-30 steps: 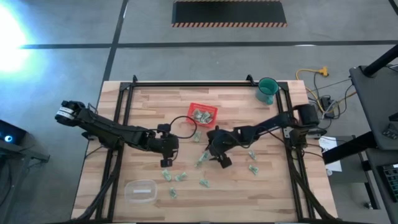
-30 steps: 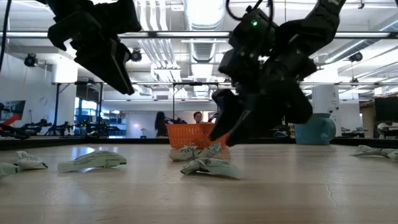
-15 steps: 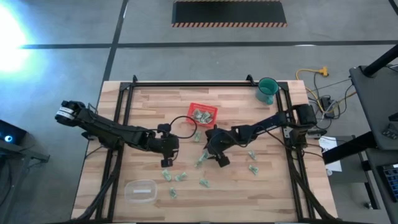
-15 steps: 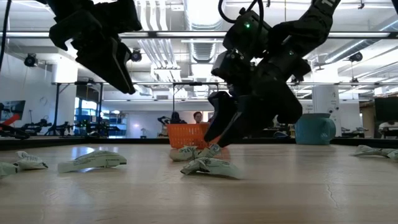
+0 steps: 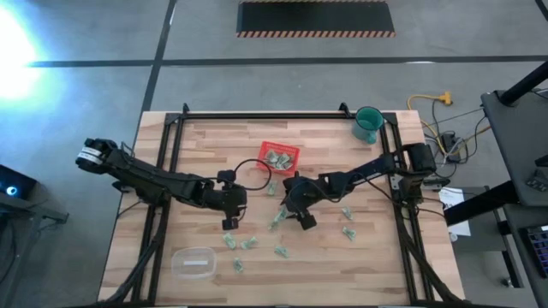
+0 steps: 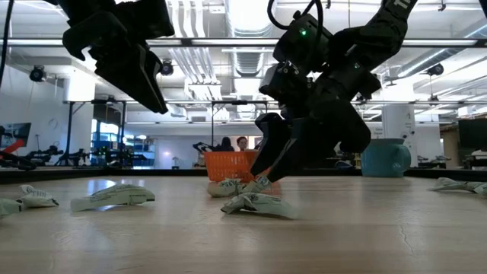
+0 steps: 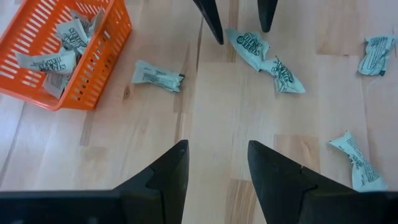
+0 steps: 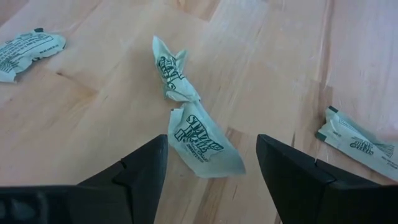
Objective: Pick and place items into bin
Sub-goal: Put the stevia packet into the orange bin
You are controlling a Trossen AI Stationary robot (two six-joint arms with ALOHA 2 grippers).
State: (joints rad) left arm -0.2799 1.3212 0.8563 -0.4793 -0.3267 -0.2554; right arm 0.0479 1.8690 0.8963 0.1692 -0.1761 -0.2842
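The table [image 5: 342, 265] carries the red bin [image 5: 279, 157] just above centre, with several packets already inside. Loose items remain scattered from centre toward 5 and 7 o'clock.

The right gripper [image 5: 295, 214] sits near table centre, at 5 o'clock from the bin. Its jaws stand wide and empty, straddling a crumpled pair of packets [image 8: 186, 115] that lies on the wood between the fingertips. The left gripper [image 5: 229, 214] waits at 7 o'clock from the bin, jaws parted and empty.

Step in hand, by judgement: approach for a pick, grasp not yet made. The next move calls for lowering the right fingers [image 8: 134, 171] to the surface around the nearer packet [image 8: 205, 143], closing, lifting, then carrying toward 11 o'clock to the bin.
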